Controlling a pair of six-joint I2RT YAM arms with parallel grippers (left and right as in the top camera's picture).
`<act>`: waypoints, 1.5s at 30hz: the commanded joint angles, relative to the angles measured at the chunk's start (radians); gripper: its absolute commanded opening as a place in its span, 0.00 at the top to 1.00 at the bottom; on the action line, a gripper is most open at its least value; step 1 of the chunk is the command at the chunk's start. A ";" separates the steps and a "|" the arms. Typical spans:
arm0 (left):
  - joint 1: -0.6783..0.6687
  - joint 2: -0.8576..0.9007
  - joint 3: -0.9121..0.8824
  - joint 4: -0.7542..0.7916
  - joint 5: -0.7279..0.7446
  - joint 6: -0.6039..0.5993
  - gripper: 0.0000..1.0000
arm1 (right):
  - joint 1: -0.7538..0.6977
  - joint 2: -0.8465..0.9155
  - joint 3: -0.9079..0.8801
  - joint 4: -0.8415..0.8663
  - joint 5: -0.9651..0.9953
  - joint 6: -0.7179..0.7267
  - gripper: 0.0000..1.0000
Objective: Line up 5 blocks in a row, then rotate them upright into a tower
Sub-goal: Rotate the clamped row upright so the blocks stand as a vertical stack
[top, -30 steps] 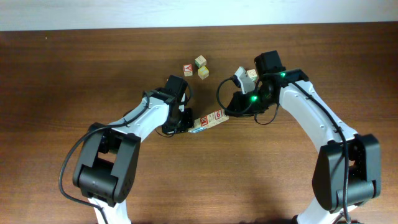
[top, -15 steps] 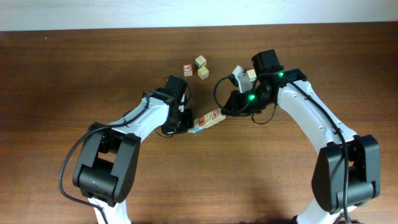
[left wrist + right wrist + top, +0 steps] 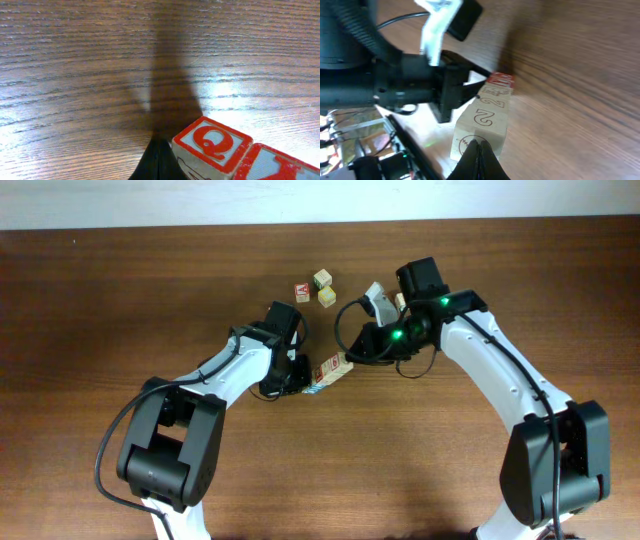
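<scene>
Across the wooden counter, both end effectors are pinched closed, holding nothing. The left end effector touches one end of the short row of blocks, at its red Q block. The right end effector presses the other end.

A dark brown wood-grain table meets a pale band along its far edge.

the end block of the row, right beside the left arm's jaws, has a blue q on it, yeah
Not quite: the Q is red, not blue. The left wrist view shows the Q block with a red letter inside a red frame. The rest holds: it sits at the end of the row of blocks, right beside the left jaws.
</scene>
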 commanded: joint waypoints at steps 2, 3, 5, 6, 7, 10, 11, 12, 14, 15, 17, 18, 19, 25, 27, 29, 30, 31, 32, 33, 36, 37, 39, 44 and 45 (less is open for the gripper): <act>-0.029 0.007 0.011 0.023 0.159 -0.002 1.00 | 0.050 0.030 -0.020 -0.003 0.007 0.014 0.96; -0.029 0.007 0.011 0.023 0.159 -0.002 1.00 | 0.050 0.030 -0.020 -0.003 0.007 0.014 0.96; -0.029 0.007 0.011 0.023 0.159 -0.002 1.00 | 0.050 0.030 -0.020 0.000 0.008 0.018 0.96; -0.029 0.007 0.011 0.023 0.159 -0.002 1.00 | 0.050 0.030 -0.020 0.001 0.008 0.021 0.96; -0.029 0.007 0.012 0.023 0.159 -0.002 1.00 | 0.050 0.030 -0.020 0.002 0.008 0.021 0.96; -0.018 0.007 0.012 0.023 0.159 -0.002 1.00 | 0.050 0.030 -0.020 0.005 0.008 0.021 0.96; -0.008 0.007 0.012 0.021 0.159 -0.002 1.00 | 0.050 0.030 -0.020 0.005 0.008 0.021 0.96; 0.003 0.007 0.012 0.017 0.159 -0.002 1.00 | 0.050 0.030 -0.020 0.005 0.008 0.021 0.96; 0.025 0.007 0.012 0.005 0.159 -0.002 1.00 | 0.050 0.030 -0.020 0.005 0.008 0.021 0.96; 0.032 0.007 0.012 0.002 0.159 -0.002 1.00 | 0.050 0.030 -0.020 0.005 0.008 0.022 0.96; 0.044 0.007 0.012 0.000 0.159 -0.002 1.00 | 0.050 0.030 -0.020 0.007 0.008 0.025 0.96; 0.048 0.007 0.012 0.000 0.159 -0.002 1.00 | 0.050 0.030 -0.020 0.008 0.008 0.029 0.96; 0.051 0.007 0.012 0.000 0.159 -0.002 1.00 | 0.050 0.030 -0.020 0.010 0.008 0.029 0.96; 0.053 0.007 0.012 0.001 0.158 -0.002 1.00 | 0.053 0.030 -0.020 0.012 0.008 0.032 0.96; 0.053 0.007 0.012 0.001 0.158 -0.002 1.00 | 0.061 0.030 -0.020 0.019 0.008 0.032 0.96; 0.053 0.007 0.012 0.001 0.158 -0.002 1.00 | 0.065 0.030 -0.020 0.023 0.008 0.038 0.96; 0.053 0.007 0.012 0.001 0.158 -0.002 1.00 | 0.067 0.030 -0.020 0.027 0.008 0.040 0.96; 0.053 0.007 0.012 0.001 0.158 -0.002 1.00 | 0.068 0.030 -0.020 0.030 0.008 0.040 0.96; 0.053 0.007 0.012 0.001 0.158 -0.002 1.00 | 0.068 0.030 -0.020 0.031 0.007 0.040 0.96; 0.053 0.007 0.012 0.001 0.158 -0.002 1.00 | 0.068 0.030 -0.020 0.031 0.007 0.040 0.96; 0.053 0.007 0.012 0.001 0.158 -0.002 1.00 | 0.068 0.030 -0.020 0.031 0.007 0.040 0.96; 0.053 0.007 0.012 0.001 0.158 -0.002 1.00 | 0.068 0.030 -0.020 0.031 0.006 0.040 0.96; 0.053 0.007 0.012 0.001 0.158 -0.002 1.00 | 0.068 0.030 -0.020 0.031 0.006 0.040 0.96; 0.053 0.007 0.012 0.002 0.158 -0.002 1.00 | 0.069 0.030 -0.001 0.026 0.006 0.040 0.96; 0.053 0.007 0.012 0.002 0.156 -0.002 1.00 | 0.071 0.030 0.004 0.026 0.006 0.040 0.96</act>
